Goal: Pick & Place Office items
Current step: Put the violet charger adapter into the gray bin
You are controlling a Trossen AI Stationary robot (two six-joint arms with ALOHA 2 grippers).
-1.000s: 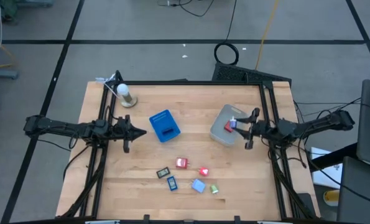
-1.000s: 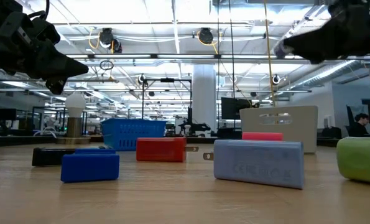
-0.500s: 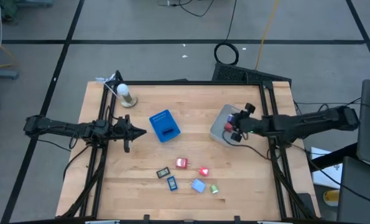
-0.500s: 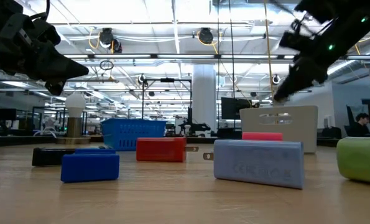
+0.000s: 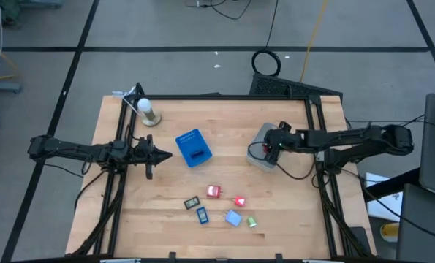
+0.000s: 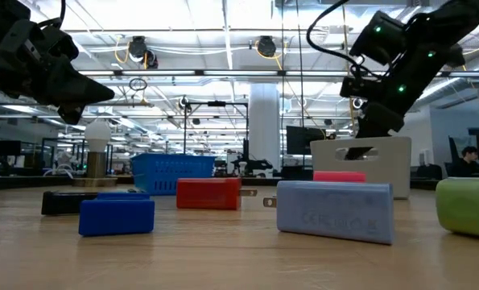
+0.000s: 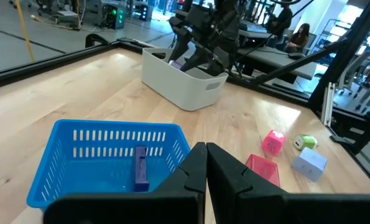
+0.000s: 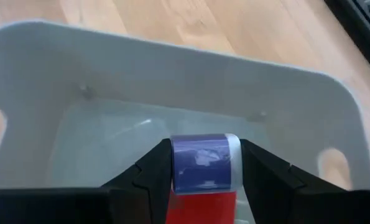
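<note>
From my remote station, the right gripper (image 8: pixel 200 163) hangs over the grey tub (image 5: pixel 262 148) at the table's right side, its fingers (image 8: pixel 148 175) clamped on a purple-and-white piece (image 8: pixel 203 168); the wrist camera shows the whole piece within the frame, but I cannot name what kind of item it is. From above, the arm covers much of the tub and hides the piece. The left gripper (image 7: pixel 205 163) waits, clenched and empty, beside the blue tray (image 5: pixel 193 147) near the table's middle; a dark blue piece (image 7: pixel 140 168) lies inside the tray. Six items sit loose on the near side of the wooden table (image 5: pixel 166 190): a black piece (image 5: pixel 192 201), a small blue block (image 5: pixel 202 215), a red block (image 5: pixel 214 192), a pink-red piece (image 5: pixel 240 201), a light blue block (image 5: pixel 233 218) and a green piece (image 5: pixel 251 222). In the level view the green one is cut off at the frame's edge.
</note>
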